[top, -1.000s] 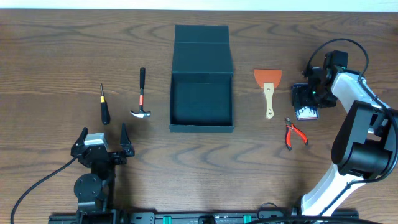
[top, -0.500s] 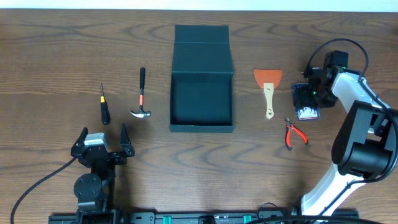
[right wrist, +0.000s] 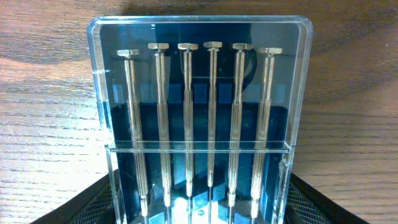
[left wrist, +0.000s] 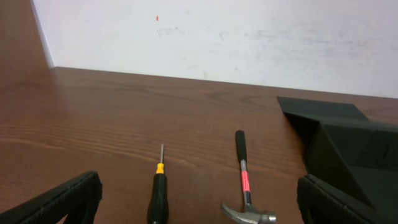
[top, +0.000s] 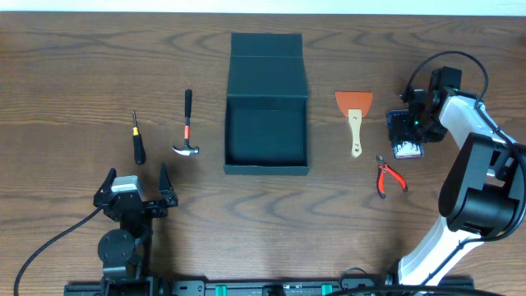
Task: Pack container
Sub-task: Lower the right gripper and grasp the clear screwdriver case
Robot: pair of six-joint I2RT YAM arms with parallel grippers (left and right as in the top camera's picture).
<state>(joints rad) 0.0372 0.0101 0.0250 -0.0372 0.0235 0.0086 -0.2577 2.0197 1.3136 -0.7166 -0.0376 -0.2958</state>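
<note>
The dark teal container (top: 267,169) stands open and empty at the table's middle, its flap lid (top: 267,54) lying flat behind it. Its left side shows in the left wrist view (left wrist: 348,143). My right gripper (top: 408,123) is at the right and its fingers (right wrist: 199,208) press both sides of a small blue case of silver bits (top: 405,138), which lies on the table and fills the right wrist view (right wrist: 205,124). My left gripper (top: 136,194) is open and empty near the front left, its fingers (left wrist: 199,199) wide apart.
A black-and-yellow screwdriver (top: 138,141) and a hammer (top: 188,123) lie left of the container; both show ahead of the left gripper, screwdriver (left wrist: 158,194), hammer (left wrist: 244,180). An orange scraper (top: 354,115) and red pliers (top: 390,177) lie to the right.
</note>
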